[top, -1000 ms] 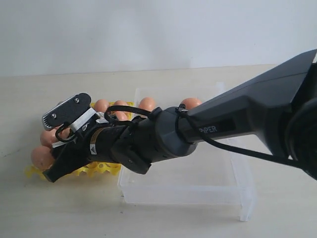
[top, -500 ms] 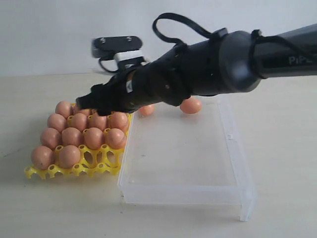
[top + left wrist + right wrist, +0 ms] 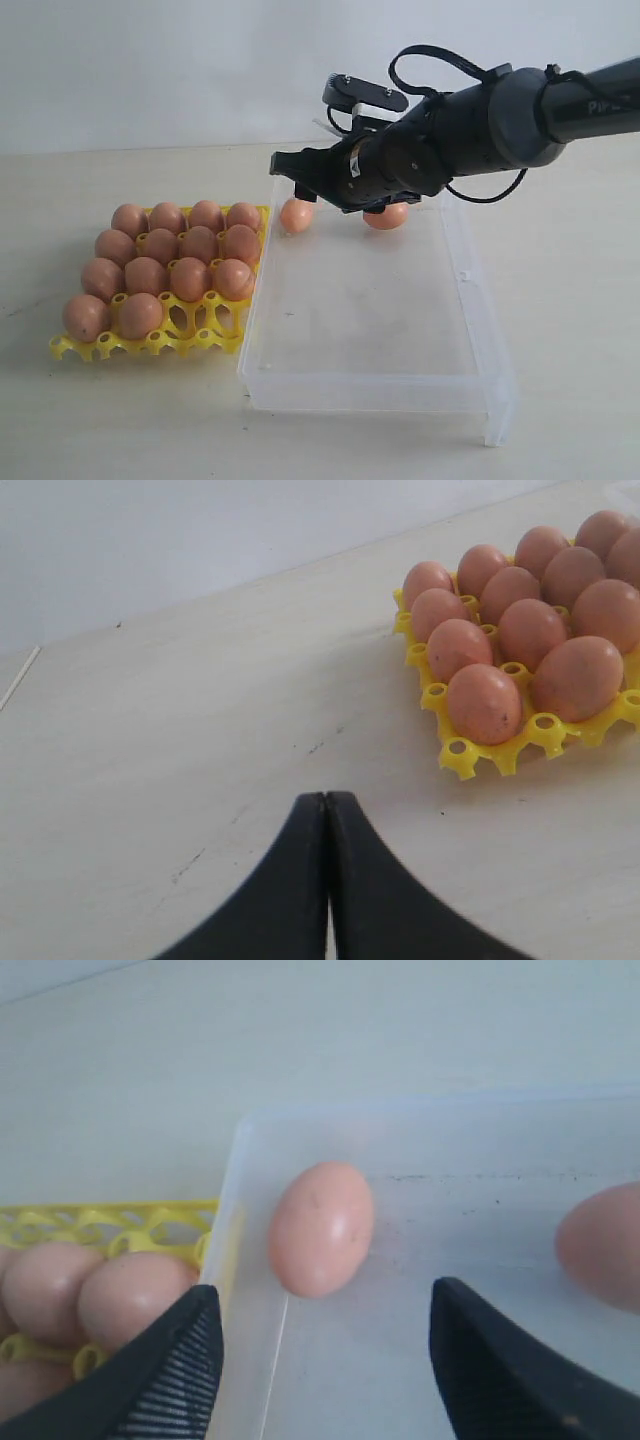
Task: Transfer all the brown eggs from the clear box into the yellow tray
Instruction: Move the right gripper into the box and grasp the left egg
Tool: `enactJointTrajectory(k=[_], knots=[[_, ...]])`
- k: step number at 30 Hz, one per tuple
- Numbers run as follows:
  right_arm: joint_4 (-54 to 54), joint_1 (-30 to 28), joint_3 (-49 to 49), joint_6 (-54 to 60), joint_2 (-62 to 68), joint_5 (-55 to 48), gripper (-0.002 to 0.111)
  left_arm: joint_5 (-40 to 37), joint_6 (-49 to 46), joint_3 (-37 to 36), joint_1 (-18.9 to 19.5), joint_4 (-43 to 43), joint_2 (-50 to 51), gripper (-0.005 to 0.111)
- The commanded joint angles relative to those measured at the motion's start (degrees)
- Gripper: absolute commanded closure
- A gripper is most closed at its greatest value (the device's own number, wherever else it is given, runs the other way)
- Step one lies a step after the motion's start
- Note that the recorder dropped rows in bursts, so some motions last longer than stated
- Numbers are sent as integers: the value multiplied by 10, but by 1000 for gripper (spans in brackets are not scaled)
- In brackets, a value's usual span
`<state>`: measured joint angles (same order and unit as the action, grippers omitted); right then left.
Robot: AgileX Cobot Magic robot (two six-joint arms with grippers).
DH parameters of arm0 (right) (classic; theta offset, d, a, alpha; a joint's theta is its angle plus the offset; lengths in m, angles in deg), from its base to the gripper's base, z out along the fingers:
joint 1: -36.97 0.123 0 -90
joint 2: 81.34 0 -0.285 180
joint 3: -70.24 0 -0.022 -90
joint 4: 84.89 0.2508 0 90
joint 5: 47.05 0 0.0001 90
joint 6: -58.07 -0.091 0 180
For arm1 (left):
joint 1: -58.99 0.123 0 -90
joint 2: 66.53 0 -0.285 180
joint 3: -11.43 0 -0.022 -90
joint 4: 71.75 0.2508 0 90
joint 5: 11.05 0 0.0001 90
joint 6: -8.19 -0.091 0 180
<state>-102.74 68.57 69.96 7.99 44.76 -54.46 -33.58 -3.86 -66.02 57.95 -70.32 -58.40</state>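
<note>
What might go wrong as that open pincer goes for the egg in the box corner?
The egg lies close to the wall of the clear box, so the open right pincer may hit that wall rather than slip down beside the shell. The shell looks smooth and round, so it might squirt out toward the other egg.

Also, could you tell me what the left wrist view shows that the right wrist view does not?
Only the left wrist view shows the left fingers, pressed shut above the bare table, and several filled rows of the yellow tray. Only the right wrist view shows the clear box, with one brown egg near its corner and a second egg cut off by the picture's edge, plus the right fingers spread open. Both show the yellow tray holding brown eggs.
</note>
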Motion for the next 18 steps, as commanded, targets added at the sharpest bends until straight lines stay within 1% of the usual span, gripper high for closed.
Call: enactJointTrajectory(k=[1,11,18], knots=[[16,-12,27,-6,33,19,50,3,3,2,-1,0,-3,107],[57,-13,122,-4,107,16,50,3,3,2,-1,0,-3,107],[57,-13,154,-4,135,12,50,3,3,2,-1,0,-3,107]])
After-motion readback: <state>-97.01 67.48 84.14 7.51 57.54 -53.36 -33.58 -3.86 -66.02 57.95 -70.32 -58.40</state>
